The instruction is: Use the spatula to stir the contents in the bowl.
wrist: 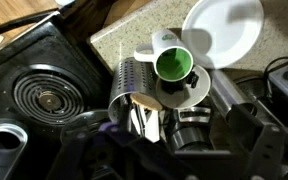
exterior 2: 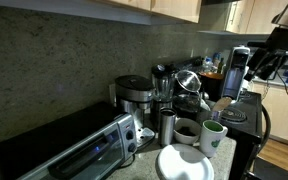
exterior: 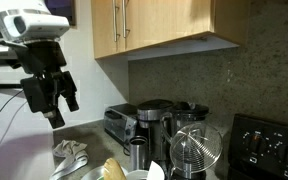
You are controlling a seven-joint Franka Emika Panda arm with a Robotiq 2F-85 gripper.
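Note:
The yellowish-tan spatula (wrist: 144, 101) stands with its rounded end up in a perforated steel holder (wrist: 134, 80) beside the stove. It also shows in both exterior views (exterior: 113, 170) (exterior 2: 224, 103). The white bowl (wrist: 229, 28) sits on the counter past a white mug with a green inside (wrist: 174, 65), and shows in both exterior views (exterior 2: 184, 165) (exterior: 142, 176). My gripper (exterior: 64, 112) hangs high above the counter, well apart from the spatula, with its fingers spread and empty. In the wrist view its jaws are only dark blurred shapes at the bottom edge.
A black stove with coil burners (wrist: 44, 100) lies next to the holder. A toaster oven (exterior 2: 74, 150), a coffee maker (exterior: 156, 115), a steel cup (exterior: 137, 153), a glass blender jug and a round wire strainer crowd the counter. Wooden cabinets (exterior: 154, 25) hang overhead.

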